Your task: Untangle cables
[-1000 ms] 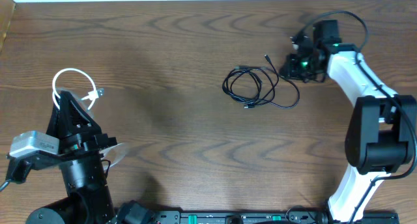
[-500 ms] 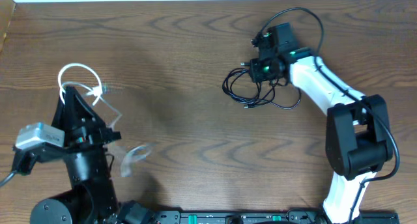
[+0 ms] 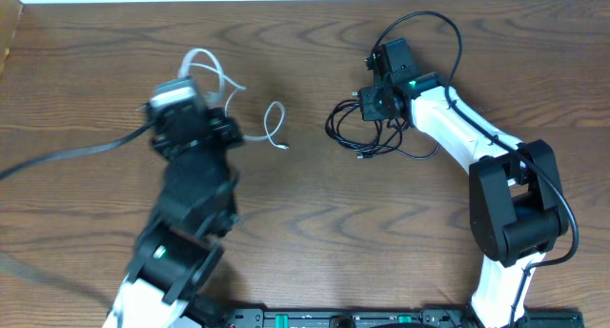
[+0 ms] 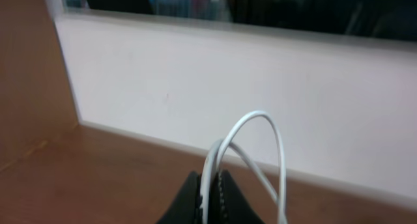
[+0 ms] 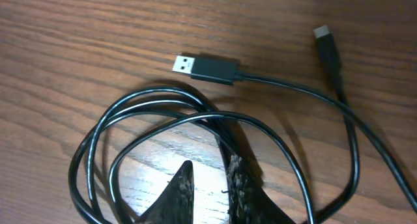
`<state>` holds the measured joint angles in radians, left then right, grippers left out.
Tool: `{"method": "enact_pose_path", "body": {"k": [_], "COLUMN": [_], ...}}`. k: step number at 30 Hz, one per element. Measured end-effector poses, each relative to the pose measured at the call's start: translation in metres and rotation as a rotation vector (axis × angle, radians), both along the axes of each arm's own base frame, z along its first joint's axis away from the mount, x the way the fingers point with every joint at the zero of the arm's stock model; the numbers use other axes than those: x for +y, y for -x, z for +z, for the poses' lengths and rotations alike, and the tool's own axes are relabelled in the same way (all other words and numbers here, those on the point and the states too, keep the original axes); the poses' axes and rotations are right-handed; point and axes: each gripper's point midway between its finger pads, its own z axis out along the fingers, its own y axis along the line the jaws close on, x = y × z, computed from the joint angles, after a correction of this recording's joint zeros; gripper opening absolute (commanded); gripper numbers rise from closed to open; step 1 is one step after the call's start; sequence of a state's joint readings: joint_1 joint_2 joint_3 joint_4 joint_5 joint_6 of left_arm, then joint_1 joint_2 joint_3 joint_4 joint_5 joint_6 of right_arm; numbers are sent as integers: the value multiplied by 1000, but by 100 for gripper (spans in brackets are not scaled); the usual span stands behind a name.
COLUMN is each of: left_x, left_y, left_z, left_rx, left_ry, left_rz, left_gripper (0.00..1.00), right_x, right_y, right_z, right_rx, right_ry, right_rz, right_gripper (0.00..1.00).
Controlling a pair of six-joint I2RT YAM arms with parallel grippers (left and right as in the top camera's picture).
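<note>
Brown wood-grain table [image 3: 95, 42], with a pale wall [image 4: 163, 87] beyond its far edge.

Finding 1: my left gripper [image 4: 210, 185] is clamped on the white cable [image 4: 258, 113]. The cord arches up out of the tips in a springy loop. From overhead, its free tail curls onto the wood, well apart from the black pile.

Finding 2: my right gripper [image 5: 208, 175] hangs low over the black cables [image 5: 153, 97]. The jaws are narrowly parted, bare wood shows between them, and I see no cord caught there. One strand crosses just ahead of the fingertips.

Finding 3: the black cables lie right of centre on the table in loose overlapping loops. A flat USB plug [image 5: 205, 66] and a smaller plug [image 5: 326, 42] lie clear of the coil.

Assessment of handling: these cords look light, limp and smooth-jacketed. A pull on one loop will likely drag the whole pile across the wood rather than separate it. The thin jacket may slide through a loose pinch. The plugs are the only rigid parts and the likeliest to snag inside a loop.

Recommended hold: on the cord just behind the USB plug, where it lies single and clear. I would avoid mid-coil, where two strands run side by side.
</note>
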<state>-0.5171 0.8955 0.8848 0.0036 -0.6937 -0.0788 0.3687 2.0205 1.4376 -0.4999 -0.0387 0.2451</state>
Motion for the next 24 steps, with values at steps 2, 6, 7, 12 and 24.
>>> {"method": "enact_pose_path", "body": {"k": [2, 6, 7, 12, 24], "left_x": [-5, -9, -9, -9, -12], "left_y": [-9, -19, -20, -25, -34], "left_z": [-24, -64, -70, -116, -235], "left_rx": [81, 211, 232, 384, 805], "left_ry": [-37, -66, -67, -44, 231], "left_rz": [5, 22, 27, 22, -145], "left_gripper": [8, 8, 8, 8, 10], "right_x": [-1, -2, -3, -9, -28], "right_y": [-1, -3, -4, -5, -6], "right_z": [0, -1, -1, -13, -25], "right_rx": [-6, -12, -14, 0, 28], "right_ry": [5, 9, 12, 41, 55], "right_rz": [-8, -18, -22, -52, -121], "right_gripper": [15, 16, 16, 17, 22]}}
